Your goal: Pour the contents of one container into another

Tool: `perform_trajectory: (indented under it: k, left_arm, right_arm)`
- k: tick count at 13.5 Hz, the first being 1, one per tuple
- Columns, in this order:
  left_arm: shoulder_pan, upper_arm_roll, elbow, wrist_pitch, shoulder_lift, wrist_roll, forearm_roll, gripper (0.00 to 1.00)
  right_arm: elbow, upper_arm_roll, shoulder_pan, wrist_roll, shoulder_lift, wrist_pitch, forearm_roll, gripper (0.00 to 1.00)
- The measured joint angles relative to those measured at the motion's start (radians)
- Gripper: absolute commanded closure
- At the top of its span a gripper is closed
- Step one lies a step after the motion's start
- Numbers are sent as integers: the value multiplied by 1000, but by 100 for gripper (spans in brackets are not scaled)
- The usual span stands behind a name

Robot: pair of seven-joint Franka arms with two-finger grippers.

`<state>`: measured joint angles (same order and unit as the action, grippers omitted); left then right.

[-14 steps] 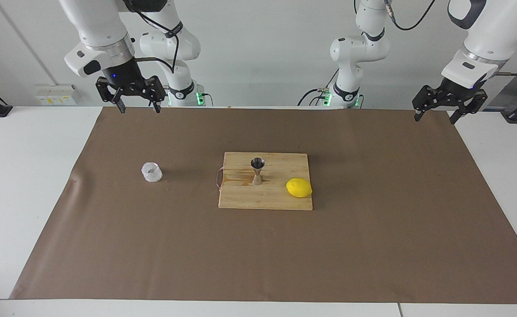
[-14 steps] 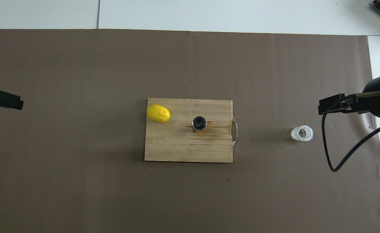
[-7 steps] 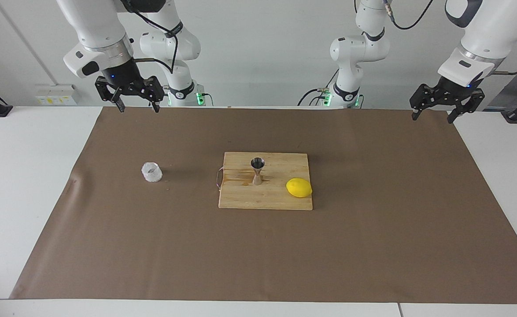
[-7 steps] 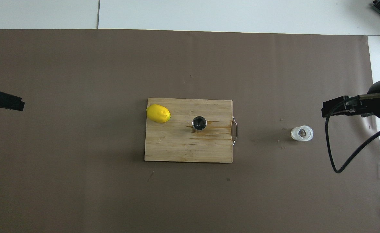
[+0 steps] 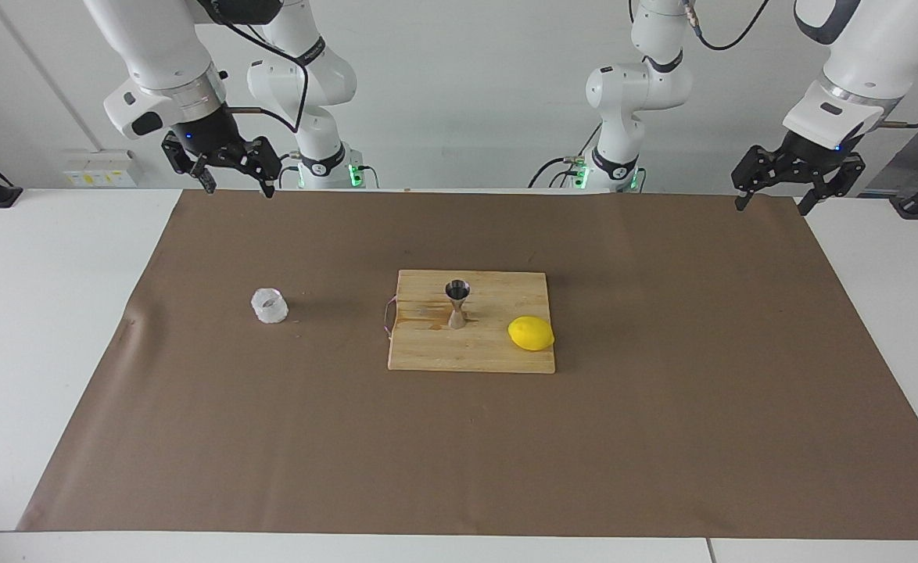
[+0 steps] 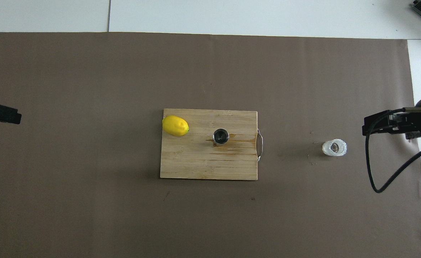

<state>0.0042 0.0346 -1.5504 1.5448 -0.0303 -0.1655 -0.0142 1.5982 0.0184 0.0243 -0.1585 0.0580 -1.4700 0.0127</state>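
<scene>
The small clear faceted cup (image 5: 269,306) stands upright on the brown mat toward the right arm's end of the table; it also shows in the overhead view (image 6: 334,147). The steel hourglass jigger (image 5: 457,303) stands upright in the middle of the wooden cutting board (image 5: 471,356), seen from above in the overhead view (image 6: 221,136). My right gripper (image 5: 238,189) is open and empty, raised high over the mat's edge at the right arm's end, well apart from the cup. My left gripper (image 5: 770,208) is open and empty, raised over the middle of the mat's edge at the left arm's end.
A yellow lemon (image 5: 530,333) lies on the board's edge toward the left arm's end. The board (image 6: 196,165) has a metal handle (image 6: 260,144) facing the cup and a wet stain beside the jigger. A brown mat (image 5: 662,438) covers the white table.
My right gripper has drifted a little toward the right arm's end of the table. My left gripper has shifted slightly. The cup, jigger and lemon have not moved.
</scene>
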Motion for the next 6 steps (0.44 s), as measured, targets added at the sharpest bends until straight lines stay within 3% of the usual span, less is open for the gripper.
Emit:
perform_trajectory:
  k: [6]
  left_arm:
    - [0,0,-1,6,0,0,0,0]
  right_arm:
    - [7,-2,3,0,1,0,0,0]
